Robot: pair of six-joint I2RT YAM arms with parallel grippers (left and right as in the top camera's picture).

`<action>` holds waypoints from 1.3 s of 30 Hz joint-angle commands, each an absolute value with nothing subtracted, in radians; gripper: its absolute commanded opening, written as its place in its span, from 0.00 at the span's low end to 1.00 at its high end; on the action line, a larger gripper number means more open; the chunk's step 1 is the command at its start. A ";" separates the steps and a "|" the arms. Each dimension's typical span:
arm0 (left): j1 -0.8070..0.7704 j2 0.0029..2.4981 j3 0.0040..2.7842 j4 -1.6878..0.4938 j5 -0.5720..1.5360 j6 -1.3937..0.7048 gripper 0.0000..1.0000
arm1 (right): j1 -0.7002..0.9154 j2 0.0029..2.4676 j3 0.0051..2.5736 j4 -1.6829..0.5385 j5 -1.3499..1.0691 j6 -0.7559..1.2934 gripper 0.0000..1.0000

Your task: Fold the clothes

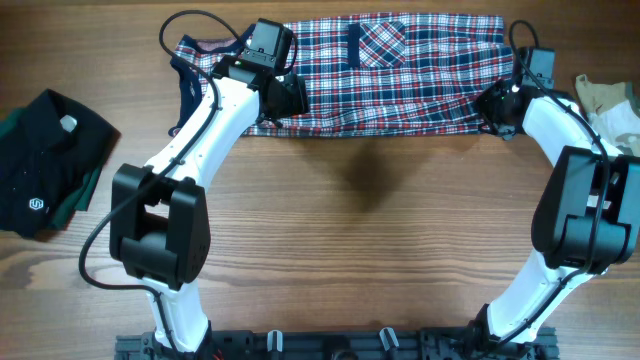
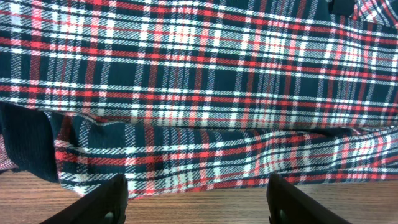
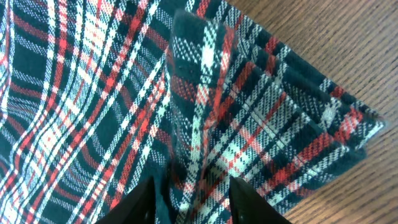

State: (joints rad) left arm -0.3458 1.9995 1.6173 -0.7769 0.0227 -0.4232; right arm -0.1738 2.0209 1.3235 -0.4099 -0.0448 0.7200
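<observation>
Fold step rn, imo. The plaid shirt (image 1: 400,85) lies as a long band on the table (image 1: 360,230), right under and ahead of both my claws.

My left claw (image 2: 198,202) is wide w/ nothing btw the fingers. The shirt's near hem sits just in front of it, touching wood. My right claw (image 3: 189,199) is narrow and closing on a raised ridge of plaid. The stacked corner layers fan out to its right, just beside it.

How I'd do it well:
- Get the L claw low and slide it under the hem so it grabs all layers, not just the top one.
- Match heights on both sides b4 lifting, or the band twists.
- Carry the near edge over evenly and keep the cloth taut btw the claws.
- Prob best to watch that corner stack by the R claw, it looks ready to slip apart.

Count:
- 1 plaid shirt w/ 1 pocket (image 1: 382,43)
- 1 black garment (image 1: 45,165), well off to the L claw's outer side
- 1 pale garment (image 1: 610,105), near the R claw's outer side
- 2 claws
</observation>
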 commanded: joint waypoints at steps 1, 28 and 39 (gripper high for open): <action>-0.345 2.013 1.606 -0.774 0.009 -0.414 0.72 | -0.183 2.038 1.314 -0.396 -0.051 0.732 0.25; -0.345 2.012 1.607 -0.770 -0.019 -0.368 0.75 | -0.177 2.062 1.336 0.063 -0.224 0.603 0.93; -0.429 1.939 1.625 -0.913 0.002 -0.363 0.04 | -0.195 1.882 1.322 -0.470 -0.200 0.270 0.04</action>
State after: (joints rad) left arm -0.4294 1.9671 1.6176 -0.8829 -0.0044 -0.2707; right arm -0.1944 1.8717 1.3407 -0.4404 -0.2420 0.3637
